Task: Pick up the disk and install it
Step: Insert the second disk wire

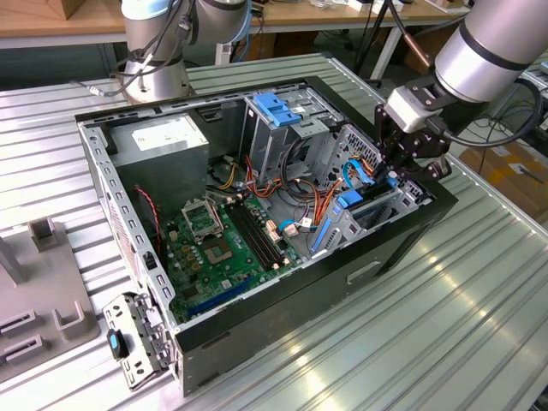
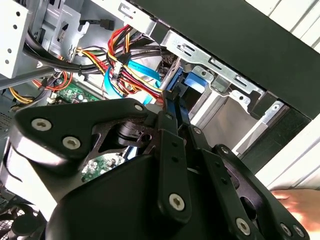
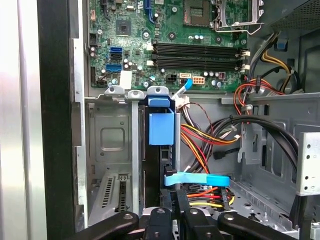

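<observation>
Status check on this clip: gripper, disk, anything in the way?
Gripper low at the drive bay, shut on the disk. Disk on edge, partway into its slot. Blue cable and coloured wires close alongside.

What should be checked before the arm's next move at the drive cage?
1. Gripper positioned at the drive cage: ok.
2. Disk standing on edge in a cage slot: ok.
3. Disk fully seated: cannot tell.
4. Blue cable clear of the disk: cannot tell; it passes close beside it.
5. Gripper clear of the motherboard: ok.
</observation>
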Available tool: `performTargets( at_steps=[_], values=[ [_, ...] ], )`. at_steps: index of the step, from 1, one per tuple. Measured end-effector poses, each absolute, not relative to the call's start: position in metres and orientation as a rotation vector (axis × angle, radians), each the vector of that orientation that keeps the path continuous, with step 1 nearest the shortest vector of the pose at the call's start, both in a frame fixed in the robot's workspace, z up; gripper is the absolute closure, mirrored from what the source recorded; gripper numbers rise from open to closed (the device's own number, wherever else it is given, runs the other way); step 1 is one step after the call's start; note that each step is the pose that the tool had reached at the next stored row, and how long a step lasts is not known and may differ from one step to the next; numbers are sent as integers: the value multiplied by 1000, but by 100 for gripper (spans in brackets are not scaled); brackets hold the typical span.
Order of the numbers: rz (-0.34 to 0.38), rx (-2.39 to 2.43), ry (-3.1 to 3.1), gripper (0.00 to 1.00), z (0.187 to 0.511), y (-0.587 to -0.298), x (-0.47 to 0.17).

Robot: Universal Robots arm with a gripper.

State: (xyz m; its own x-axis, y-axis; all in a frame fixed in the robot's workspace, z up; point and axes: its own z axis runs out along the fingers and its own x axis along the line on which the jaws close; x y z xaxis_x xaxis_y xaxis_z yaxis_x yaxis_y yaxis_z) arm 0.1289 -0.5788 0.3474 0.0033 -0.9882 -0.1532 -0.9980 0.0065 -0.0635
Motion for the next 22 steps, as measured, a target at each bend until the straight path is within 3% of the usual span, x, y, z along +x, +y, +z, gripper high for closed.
performTargets(
  at_steps=[22],
  values=[
    [95, -2102, 2122, 84, 341, -579, 125]
  ],
)
